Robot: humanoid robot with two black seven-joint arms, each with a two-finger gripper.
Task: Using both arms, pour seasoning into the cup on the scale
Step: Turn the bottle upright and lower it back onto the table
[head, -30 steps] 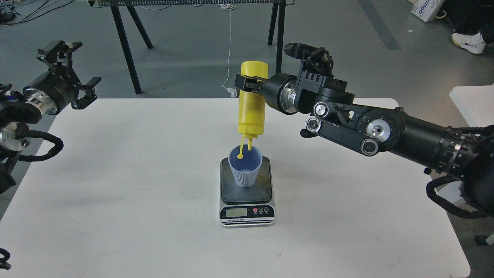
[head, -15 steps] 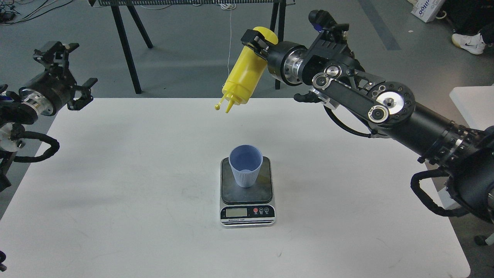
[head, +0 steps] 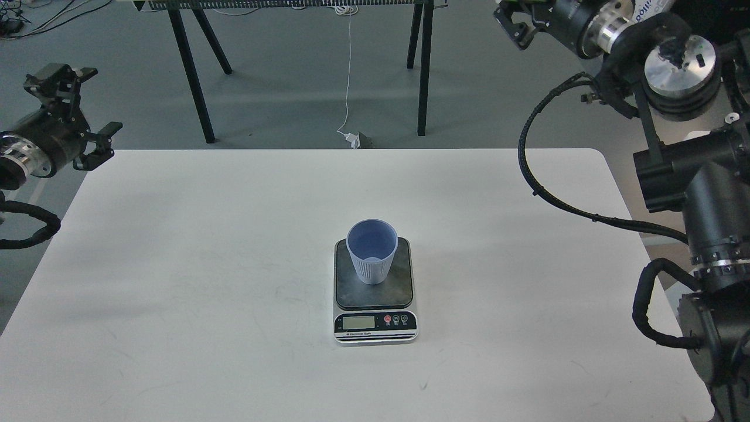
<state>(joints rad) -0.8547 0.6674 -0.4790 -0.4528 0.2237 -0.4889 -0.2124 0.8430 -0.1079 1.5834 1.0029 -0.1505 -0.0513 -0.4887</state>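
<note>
Head view: cup (head: 372,258) stands upright on the dark plate of the scale (head: 375,293), toward the plate's rear-left, same spot as 0.5 s ago; the scale has not shifted on the white surface (head: 176,281), LCD and three buttons facing the camera. Seasoning bottle is almost entirely out of frame now; 0.5 s ago it hung tilted, nozzle down-left, above the far edge of the surface, and 1.0 s ago it was inverted right over the cup. Right arm has swung up and back to the top-right corner, well clear of the cup; its elbow and cables now fill the right edge. Right hand (head: 515,26) is cut by the top edge of the frame, only part of the fingers shows, but it is still gripping the bottle. Left arm has also pulled back toward the left edge compared with both earlier frames. Left hand (head: 99,143) sits off the surface's far-left corner, fingers spread apart, nothing between them, same open posture as before. Black trestle legs (head: 193,76) and a white cable (head: 349,70) on the grey floor behind, unchanged.
</note>
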